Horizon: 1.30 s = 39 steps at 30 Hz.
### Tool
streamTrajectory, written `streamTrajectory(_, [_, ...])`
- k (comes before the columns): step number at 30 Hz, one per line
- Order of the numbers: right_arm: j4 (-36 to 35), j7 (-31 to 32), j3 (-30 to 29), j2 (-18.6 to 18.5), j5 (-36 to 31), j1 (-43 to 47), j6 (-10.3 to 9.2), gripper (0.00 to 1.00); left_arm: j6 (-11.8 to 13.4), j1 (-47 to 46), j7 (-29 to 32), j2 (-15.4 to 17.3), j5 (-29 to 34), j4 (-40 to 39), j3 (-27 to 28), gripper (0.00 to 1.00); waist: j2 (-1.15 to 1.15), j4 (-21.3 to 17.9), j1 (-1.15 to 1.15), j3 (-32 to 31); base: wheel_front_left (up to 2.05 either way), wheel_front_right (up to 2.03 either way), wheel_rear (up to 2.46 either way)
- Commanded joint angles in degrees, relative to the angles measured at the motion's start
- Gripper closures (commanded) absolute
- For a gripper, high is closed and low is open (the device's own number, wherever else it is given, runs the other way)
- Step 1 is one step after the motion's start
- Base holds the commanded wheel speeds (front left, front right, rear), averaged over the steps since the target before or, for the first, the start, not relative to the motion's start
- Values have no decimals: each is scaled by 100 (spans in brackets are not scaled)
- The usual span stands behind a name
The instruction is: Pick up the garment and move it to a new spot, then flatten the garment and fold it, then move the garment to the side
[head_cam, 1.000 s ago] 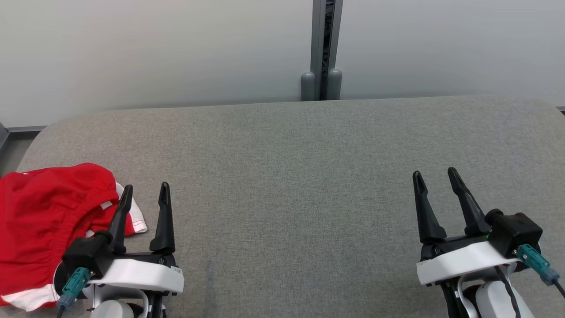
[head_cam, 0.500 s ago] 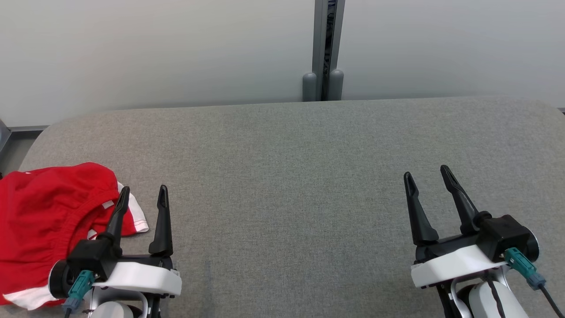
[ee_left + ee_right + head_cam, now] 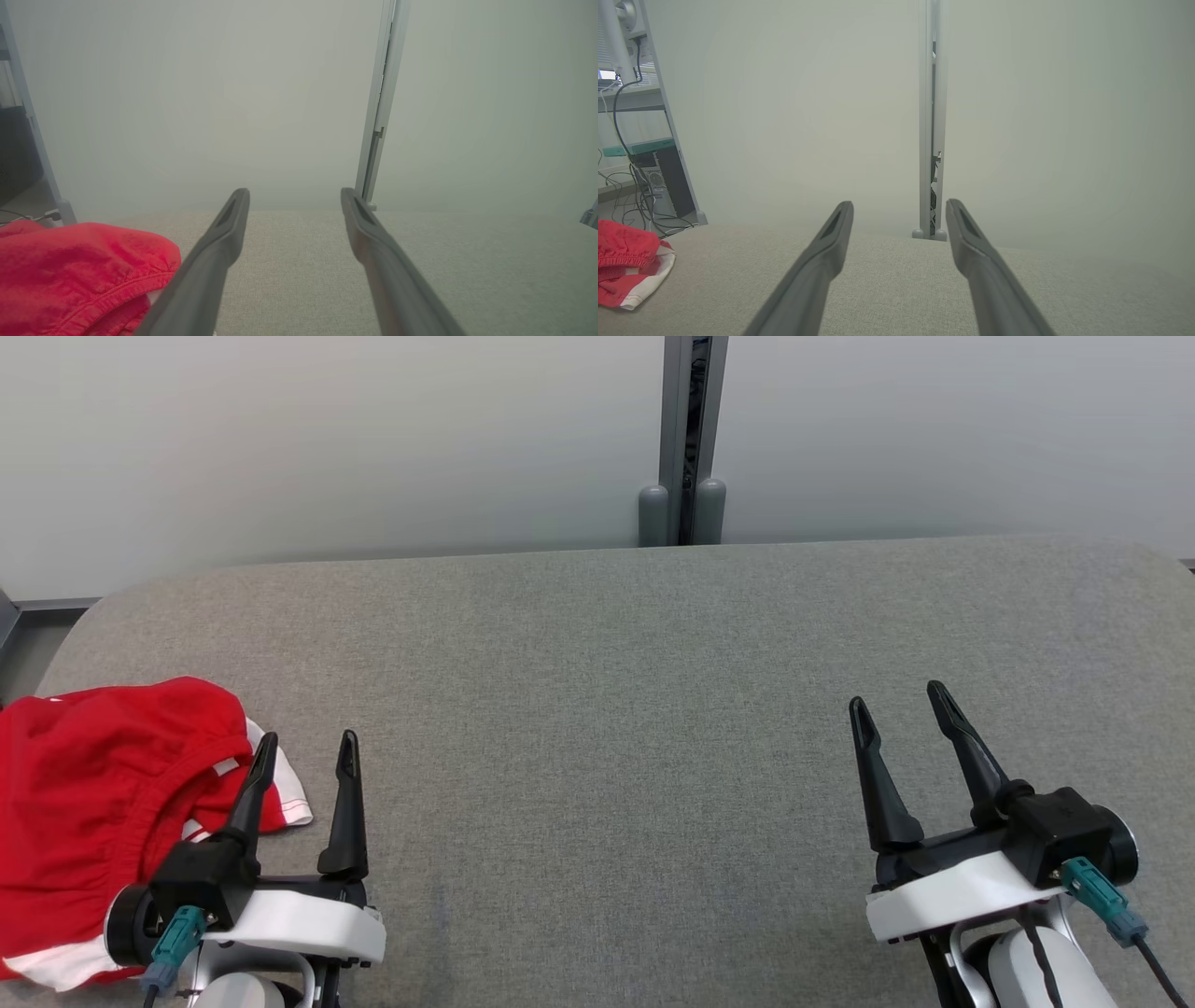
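The red garment [image 3: 93, 784] with white trim lies bunched at the left end of the grey bench [image 3: 607, 709]. Its long side runs near to far, and a white corner pokes right. The left hand [image 3: 308, 737] is just beside it, fingers apart. Bare bench stretches to the right hand [image 3: 896, 695], fingers apart too.

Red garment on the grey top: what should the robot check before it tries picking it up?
1. Left end effector open and empty: ok.
2. Right end effector open and empty: ok.
3. Red garment close beside the left end effector: ok.
4. Garment lying flat: not ok, it is bunched.
5. Whole garment in head view: not ok, cut off at the left edge.
6. Bare grey surface for a new spot: ok.
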Motion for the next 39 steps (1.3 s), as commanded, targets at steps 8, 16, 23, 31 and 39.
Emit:
streamTrajectory(8, [15,-42,-1,-52,-5,-47,12,0,-6,-143,-26,25,-47,1,-13,0,0,105,0,28,0,0,0])
streamTrajectory(16, [3,-41,158,-53,71,-35,12,0,54,-87,-26,25,-43,-100,17,0,0,468,0,53,0,0,0])
streamTrajectory(23, [-25,-38,261,-51,97,-124,12,0,156,-155,-26,25,-95,-215,73,0,0,924,0,218,0,0,0])
streamTrajectory(31, [-14,-38,272,-52,107,-176,12,0,264,-177,-25,22,-168,-318,95,0,0,1376,0,330,0,0,0])
streamTrajectory(39, [22,-37,278,-52,46,-97,12,0,346,-125,-25,23,-241,-337,41,0,0,1757,0,301,0,0,0])
